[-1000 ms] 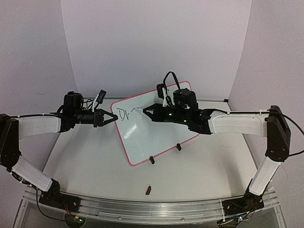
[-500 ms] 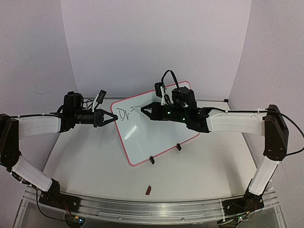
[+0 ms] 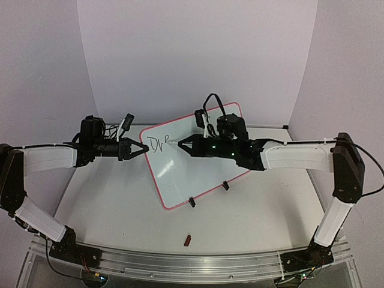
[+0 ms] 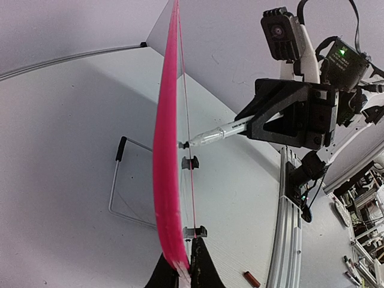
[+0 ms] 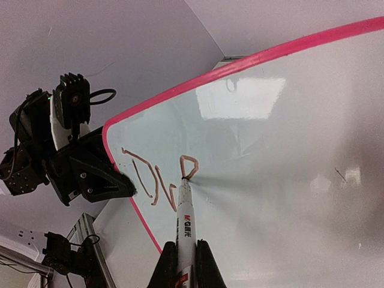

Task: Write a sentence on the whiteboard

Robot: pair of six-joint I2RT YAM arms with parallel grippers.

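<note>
The whiteboard (image 3: 195, 174), glossy white with a pink-red frame, stands tilted on the table on two black clip feet (image 3: 192, 202). My left gripper (image 3: 143, 149) is shut on its left edge; in the left wrist view the fingertips (image 4: 201, 264) pinch the frame (image 4: 167, 150). My right gripper (image 3: 182, 144) is shut on a white marker (image 5: 186, 219). The marker tip touches the board (image 5: 288, 156) at the foot of a small "P". "DN" is written to its left, near the frame.
A small red marker cap (image 3: 187, 240) lies on the table near the front rail. A wire stand (image 4: 117, 186) props the board from behind. A white curved backdrop rises behind the table.
The right gripper has drawn the marker through a small loop, adding a "P" after "DN". The left arm and board have stayed still.
</note>
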